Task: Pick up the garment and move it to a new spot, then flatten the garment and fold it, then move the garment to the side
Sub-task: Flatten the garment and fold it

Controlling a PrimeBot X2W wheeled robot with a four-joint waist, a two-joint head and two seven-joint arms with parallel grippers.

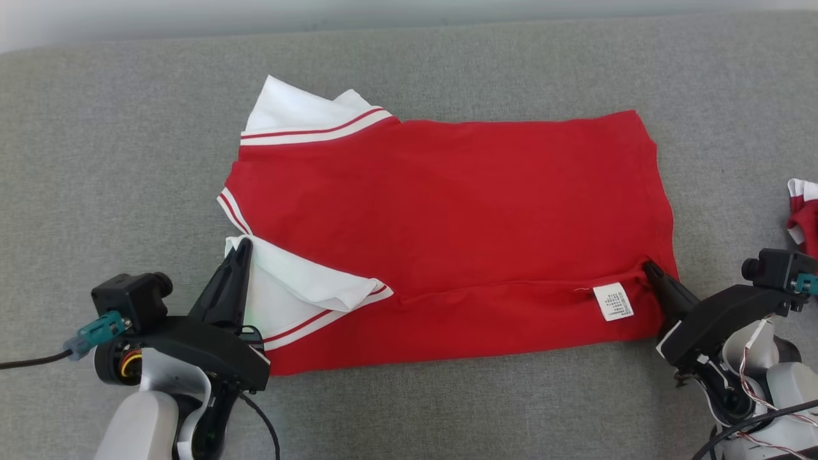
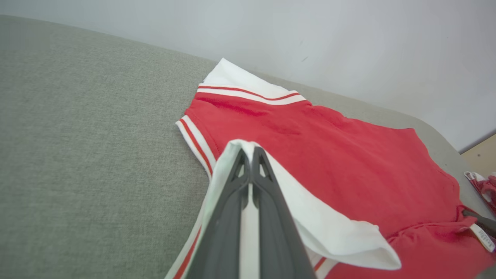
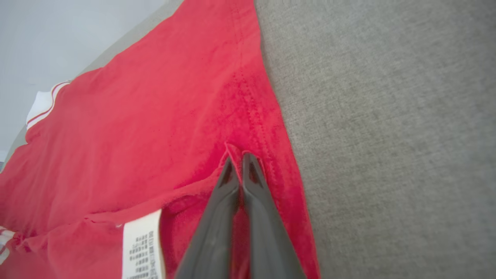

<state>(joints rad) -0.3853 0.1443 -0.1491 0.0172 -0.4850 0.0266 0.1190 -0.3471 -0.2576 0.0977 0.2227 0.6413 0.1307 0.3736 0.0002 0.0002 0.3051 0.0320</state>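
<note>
At the tips of my left pincer [image 1: 243,246] [image 2: 250,153]: white sleeve [image 1: 300,281] cloth. Fingers pressed together, pinching the sleeve's edge; in the left wrist view the white fabric wraps up around both tips. Just right of this pincer the sleeve folds over onto the red body.

Right pincer [image 1: 648,265] [image 3: 238,159]: fingers pressed together as well, pinching the red hem corner of the shirt [image 1: 447,223]. A small ridge of red cloth puckers around the tips. Care label [image 1: 612,301] [image 3: 141,248] lies just left of this pincer, white, print facing up.

Shirt stretches between my two pincers, mostly flat on the grey cushion [image 1: 128,160]. Its near edge is turned over in a band running from one pincer to the other. Far sleeve [image 1: 300,115], white with a red stripe, sits beyond the left pincer, well apart from it.

Right of the right pincer, near it, I note a second small red-and-white cloth [image 1: 804,214], apart from the shirt.
</note>
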